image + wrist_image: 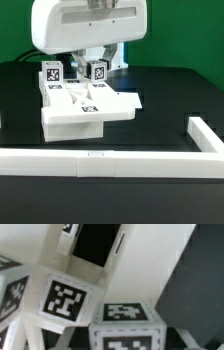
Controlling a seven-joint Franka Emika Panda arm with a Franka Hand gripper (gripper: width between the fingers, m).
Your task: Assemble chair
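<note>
Nearest the exterior camera runs the border rail [110, 158] across the black worktop [170, 95]. Behind it the chair [85, 110] stands partly built: a flat slab with blocky parts joined on, two tagged pieces upright at its back. The gripper [82, 62] hangs low over those pieces, fingers drawn narrow; whether they clamp one I cannot tell.

Wrist view: tagged blocks [95, 308] fill the frame, very close. Little joining seems left.

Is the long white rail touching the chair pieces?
No. In the exterior view the rail lies apart from the chair pieces, with bare black table between them.
</note>
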